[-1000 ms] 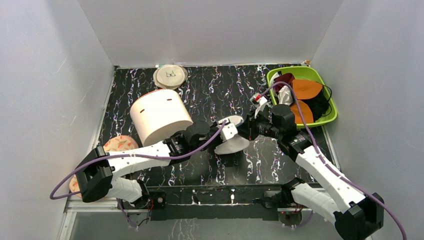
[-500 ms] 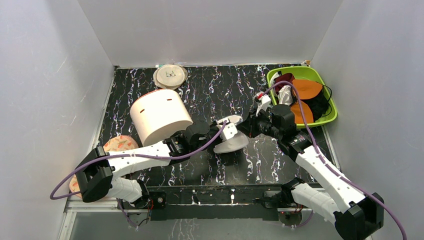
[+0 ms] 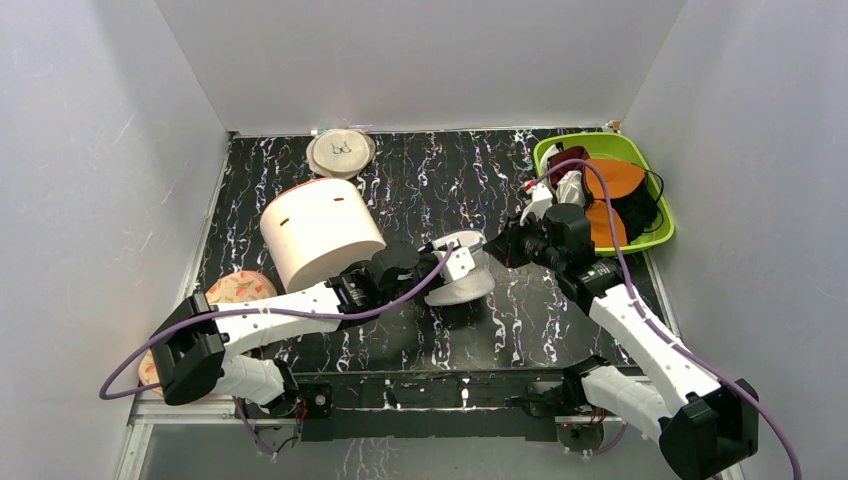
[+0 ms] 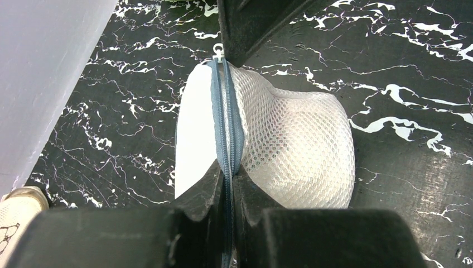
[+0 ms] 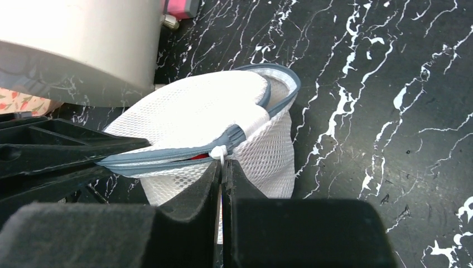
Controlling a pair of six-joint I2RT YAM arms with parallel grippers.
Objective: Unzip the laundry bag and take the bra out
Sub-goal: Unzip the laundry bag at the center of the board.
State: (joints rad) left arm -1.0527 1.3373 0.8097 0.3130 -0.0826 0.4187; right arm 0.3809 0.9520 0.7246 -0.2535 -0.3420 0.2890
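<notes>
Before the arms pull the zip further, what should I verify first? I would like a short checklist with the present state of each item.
1. The left end effector clamps the zip band of the laundry bag: ok.
2. The right end effector is shut on the zip pull: ok.
3. Zip fully open: not ok; open only between the pull and the left end effector.
4. The bra is free of the zip: cannot tell; only a red sliver shows.
5. The cream cylinder stands apart from the bag: ok.

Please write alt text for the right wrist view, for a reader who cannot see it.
The right end effector is shut on the white zip pull of the mesh laundry bag; a gap in the zip shows red inside.
</notes>
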